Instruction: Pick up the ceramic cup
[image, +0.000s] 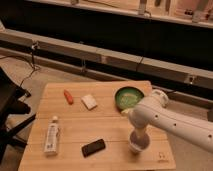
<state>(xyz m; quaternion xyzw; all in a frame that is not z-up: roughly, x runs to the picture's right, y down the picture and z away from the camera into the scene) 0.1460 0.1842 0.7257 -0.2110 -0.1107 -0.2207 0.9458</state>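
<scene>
The ceramic cup is small and white and stands upright near the front right of the wooden table. My gripper comes down onto it from above at the end of my white arm, which enters from the right. The arm's end hides a small part of the cup's top. The green bowl stands behind the cup, near the table's back right edge, partly behind my arm.
On the table lie an orange carrot-like piece, a white block, a white tube at the front left, and a black flat object at the front. A dark chair stands left of the table.
</scene>
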